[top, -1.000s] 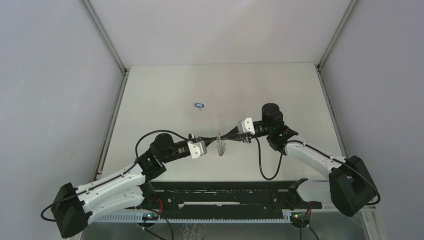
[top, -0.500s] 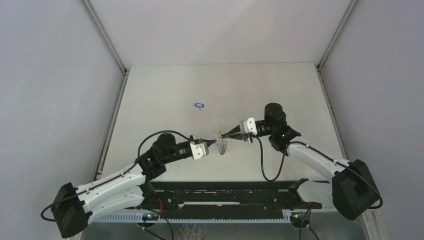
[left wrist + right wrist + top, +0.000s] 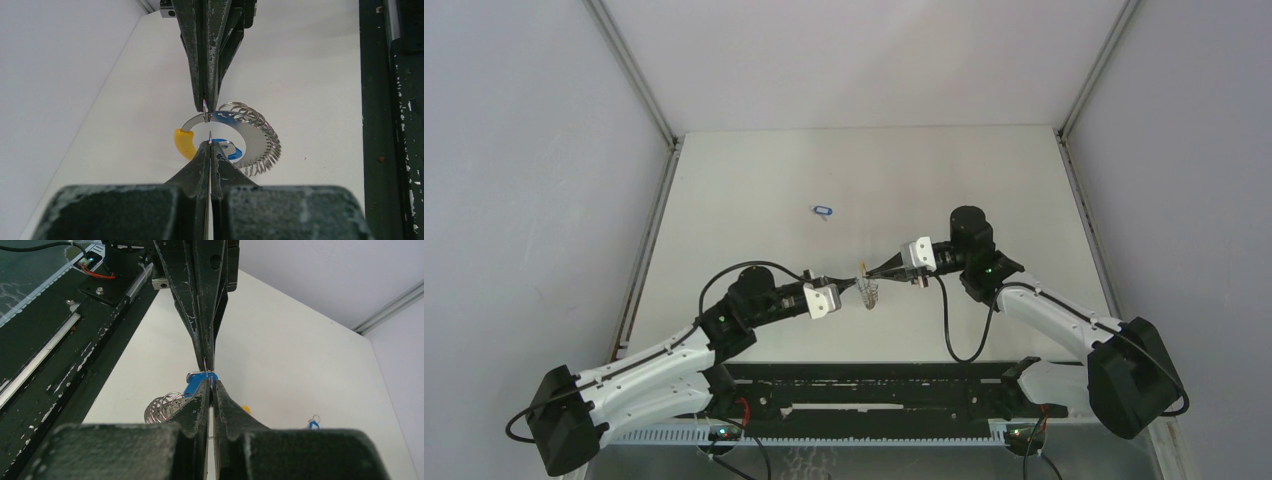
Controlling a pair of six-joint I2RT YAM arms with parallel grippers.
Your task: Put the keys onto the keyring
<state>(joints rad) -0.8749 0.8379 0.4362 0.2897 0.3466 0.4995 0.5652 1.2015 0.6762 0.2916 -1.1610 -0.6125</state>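
The keyring (image 3: 252, 137) is a flat silvery crescent with a yellow end (image 3: 183, 143) and several wire loops; it is held up between the two gripper tips over the table's middle (image 3: 868, 291). A blue key tag (image 3: 231, 151) sits right behind it and also shows in the right wrist view (image 3: 198, 378). My left gripper (image 3: 210, 144) and my right gripper (image 3: 210, 385) are both shut, tip to tip, each pinching a thin wire ring seen edge-on beside the tag. The other key (image 3: 824, 211), with a blue tag, lies apart on the table and also shows in the right wrist view (image 3: 313, 424).
The black rail frame (image 3: 874, 395) runs along the table's near edge, close below both arms. Grey walls and metal corner posts (image 3: 634, 75) bound the white table (image 3: 874, 170).
Since a second ago my left gripper has dipped a little and my right gripper has stayed about where it was, the ring still held between them. Little has moved in the last half second.
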